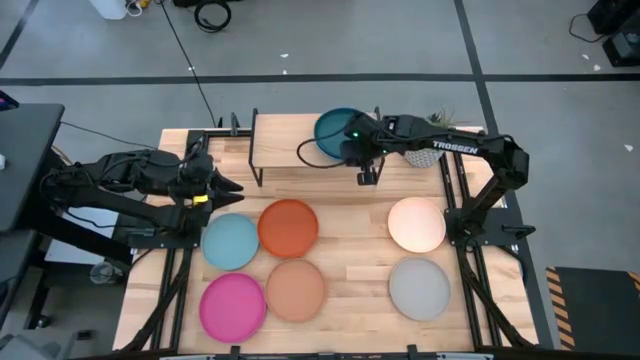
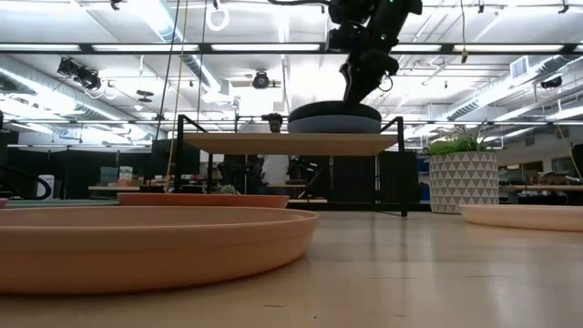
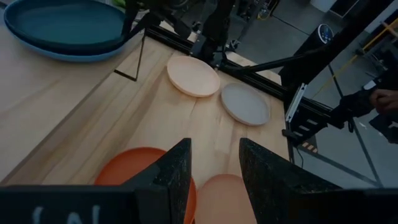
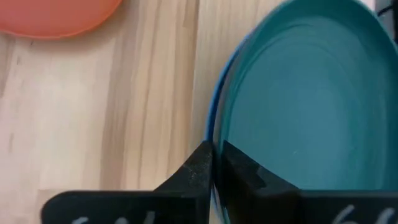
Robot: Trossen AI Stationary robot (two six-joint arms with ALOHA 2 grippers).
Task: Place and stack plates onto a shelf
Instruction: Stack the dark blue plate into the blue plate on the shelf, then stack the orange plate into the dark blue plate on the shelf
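Tan plate (image 2: pixel 137 246) foremost; right jaws (image 4: pixel 216 163) at dark teal plate's (image 4: pixel 311 106) rim.

Right arm reaches from the right edge of the high view toward top centre, wrist bent down, right gripper (image 1: pixel 366 176) hanging just above centre. In the right wrist view its fingers (image 4: pixel 200 163) sit nearly together, thin gap only. Left arm lies folded at the left edge, left gripper (image 1: pixel 228 187) pointing right, fingers (image 3: pixel 177 165) apart, empty.
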